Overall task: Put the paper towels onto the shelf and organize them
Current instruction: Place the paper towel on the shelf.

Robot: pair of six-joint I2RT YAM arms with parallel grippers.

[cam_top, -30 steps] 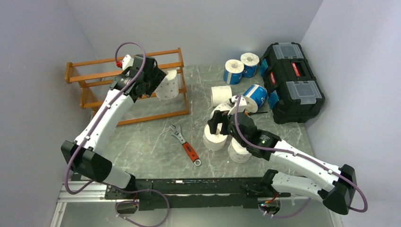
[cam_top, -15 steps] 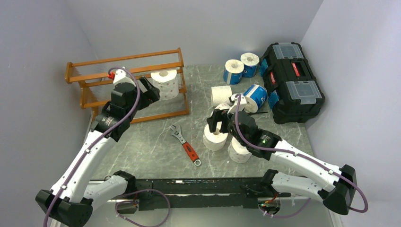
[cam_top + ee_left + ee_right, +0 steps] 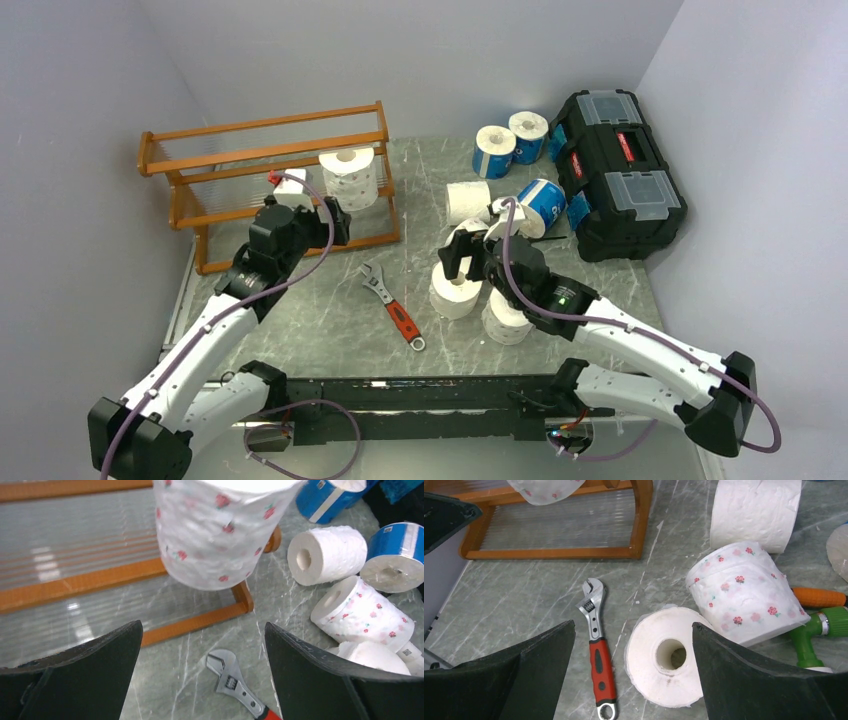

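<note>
Left end effector [image 3: 201, 627] was sitting with its jaws wide apart and nothing between them, well above the worktop [image 3: 310, 300] just in front of the shelf [image 3: 75, 584]. Up ahead of it, clear of both fingers, the floral-print roll [image 3: 215, 535] stood upright at the right-hand end of the shelf, core pointing up. My read: stood on end it couldn't roll off the slats, and tucked to one side it left the rails to its left for the others. Which tier it was on I honestly couldn't tell. Lower or middle, the rails overlapped too much from overhead.

Right end effector [image 3: 633, 626] was also spread open and empty, hovering above the plain white roll [image 3: 666, 657] that stood on end on the worktop. That roll sat just below the gap, a bit toward the right finger, and neither finger touched it as far as I could see. Looked like a line-up for straddling it from above.

The others were on the worktop: a second floral roll [image 3: 744, 600] on its side right beside the white one, another white roll [image 3: 756, 510] lying behind it, and three blue-wrapped rolls [image 3: 495, 150] near the black toolbox [image 3: 618, 170]. An adjustable wrench [image 3: 596, 630] lay between the shelf and the pile, touching none of them.
</note>
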